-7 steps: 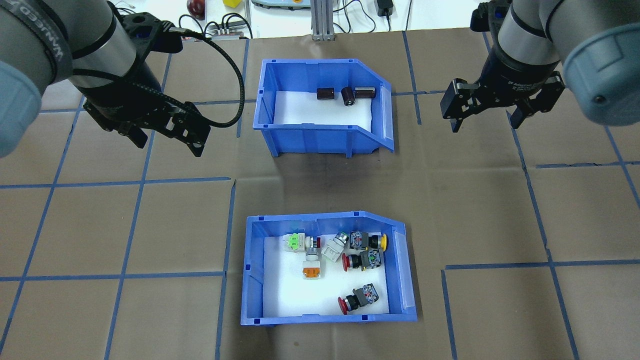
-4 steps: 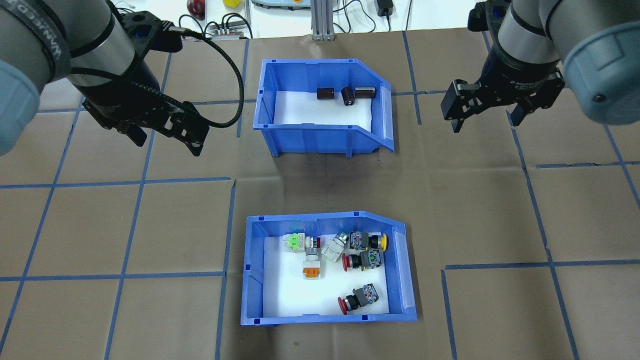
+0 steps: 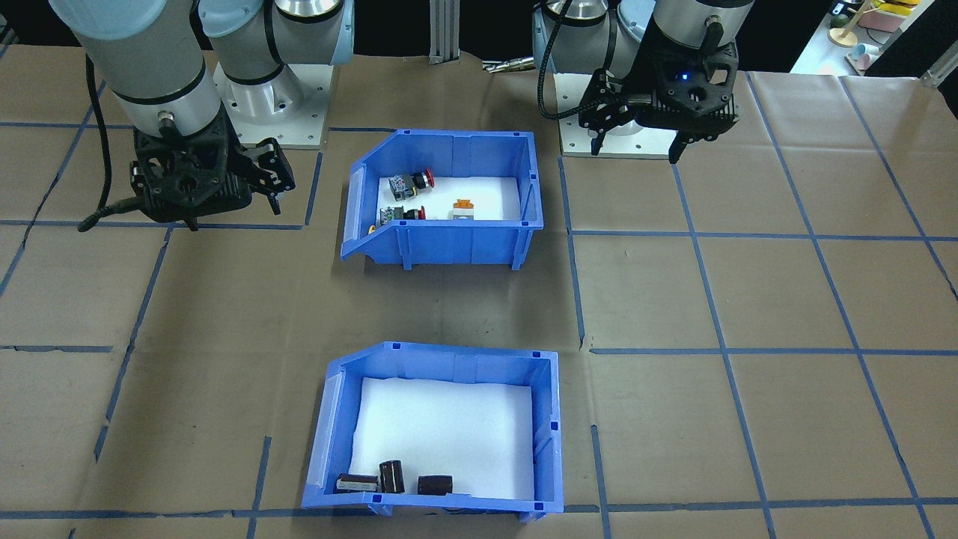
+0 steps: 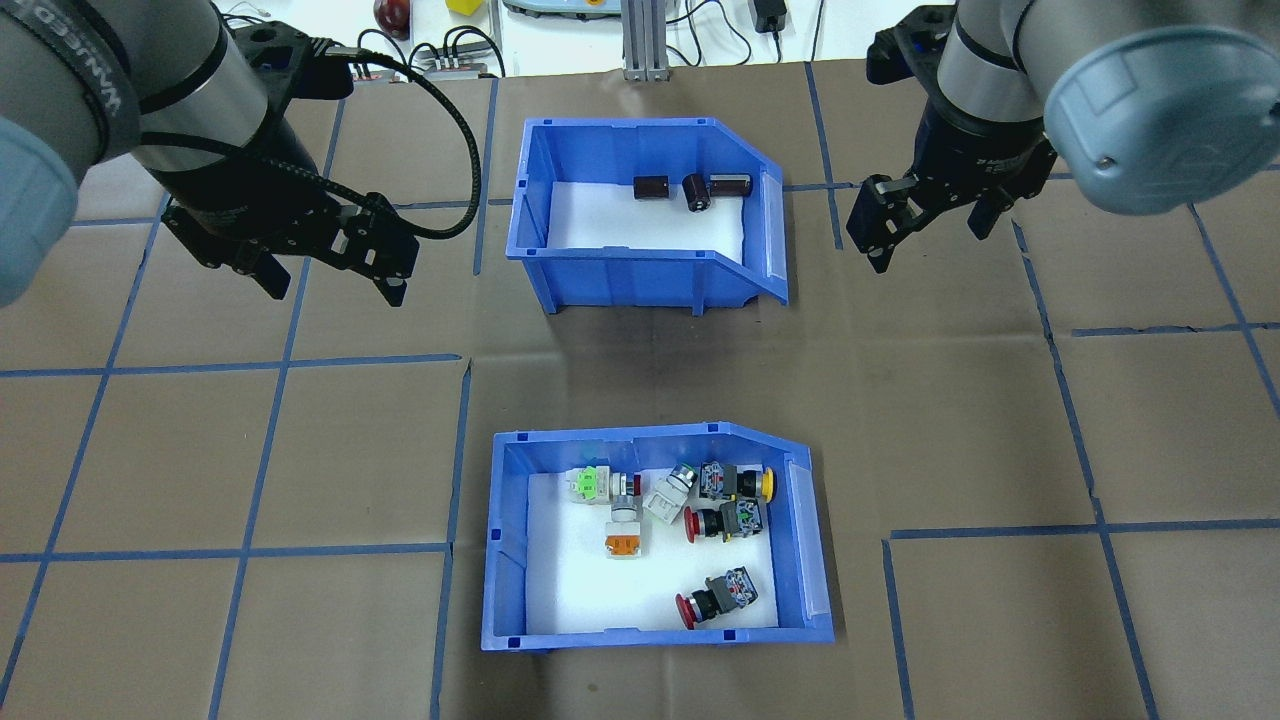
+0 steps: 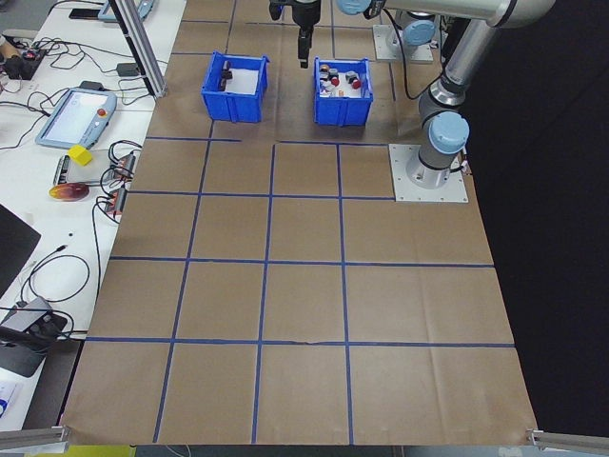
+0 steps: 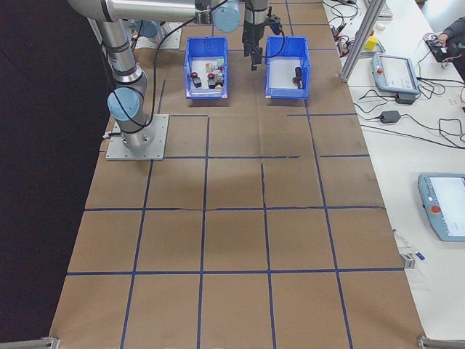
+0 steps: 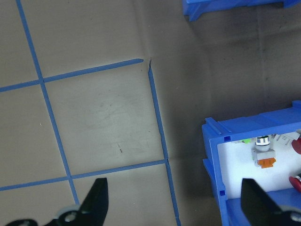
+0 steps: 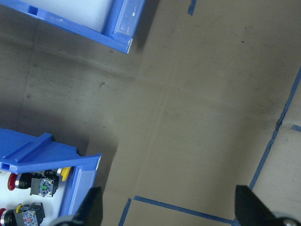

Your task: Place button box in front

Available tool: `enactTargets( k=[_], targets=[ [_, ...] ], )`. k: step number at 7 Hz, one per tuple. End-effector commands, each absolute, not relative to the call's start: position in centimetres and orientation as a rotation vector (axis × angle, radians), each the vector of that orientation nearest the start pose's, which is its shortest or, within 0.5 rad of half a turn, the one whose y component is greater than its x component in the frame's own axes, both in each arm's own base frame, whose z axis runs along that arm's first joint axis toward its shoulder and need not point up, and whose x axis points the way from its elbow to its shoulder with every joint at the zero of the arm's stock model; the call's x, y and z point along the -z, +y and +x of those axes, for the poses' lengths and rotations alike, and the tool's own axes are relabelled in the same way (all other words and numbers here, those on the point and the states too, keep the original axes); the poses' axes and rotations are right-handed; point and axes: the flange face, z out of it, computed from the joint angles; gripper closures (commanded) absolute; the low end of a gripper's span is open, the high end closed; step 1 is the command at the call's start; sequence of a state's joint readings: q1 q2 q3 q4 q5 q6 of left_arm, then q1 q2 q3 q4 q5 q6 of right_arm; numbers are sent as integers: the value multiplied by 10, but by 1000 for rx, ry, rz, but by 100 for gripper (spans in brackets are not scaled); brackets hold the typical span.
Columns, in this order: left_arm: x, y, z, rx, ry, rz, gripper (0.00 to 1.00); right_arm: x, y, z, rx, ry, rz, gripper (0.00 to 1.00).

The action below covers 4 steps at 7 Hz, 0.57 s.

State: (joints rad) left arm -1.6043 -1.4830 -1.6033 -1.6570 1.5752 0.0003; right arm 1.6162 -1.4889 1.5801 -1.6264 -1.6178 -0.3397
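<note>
Blue plastic button box (image 4: 655, 540) sits nearest the robot; left gripper (image 4: 330, 285) and right gripper (image 4: 925, 235) both hover spread wide, holding nothing.

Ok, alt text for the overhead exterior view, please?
Two blue bins sit on a brown, taped table: the button box nearest the camera, the bin of dark cylinders beyond. The open left hand and right hand hover either side of the far bin.

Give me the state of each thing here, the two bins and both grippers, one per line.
Button box: upright on the table, near the robot, holding switches, ungrasped.
Other bin: upright, farther from the robot, holding dark cylinders, ungrasped.
Left gripper: open, empty, above the table.
Right gripper: open, empty, beside the other bin.
</note>
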Motion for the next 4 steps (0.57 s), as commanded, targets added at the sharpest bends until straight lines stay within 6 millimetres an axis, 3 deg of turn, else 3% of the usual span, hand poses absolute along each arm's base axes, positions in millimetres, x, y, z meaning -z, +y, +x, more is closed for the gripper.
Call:
enactTargets(
  k=[1, 3, 4],
  targets=[
    [-492, -446, -154, -110, 3151, -428, 1, -444, -550, 191, -21, 2944, -1221, 0],
    [-480, -416, -158, -167, 3061, -822, 1, -433, -576, 259, -12, 2725, -1653, 0],
    [-470, -405, -158, -195, 3000, -990, 1, -418, -589, 292, -32, 2588, -1853, 0]
  ],
)
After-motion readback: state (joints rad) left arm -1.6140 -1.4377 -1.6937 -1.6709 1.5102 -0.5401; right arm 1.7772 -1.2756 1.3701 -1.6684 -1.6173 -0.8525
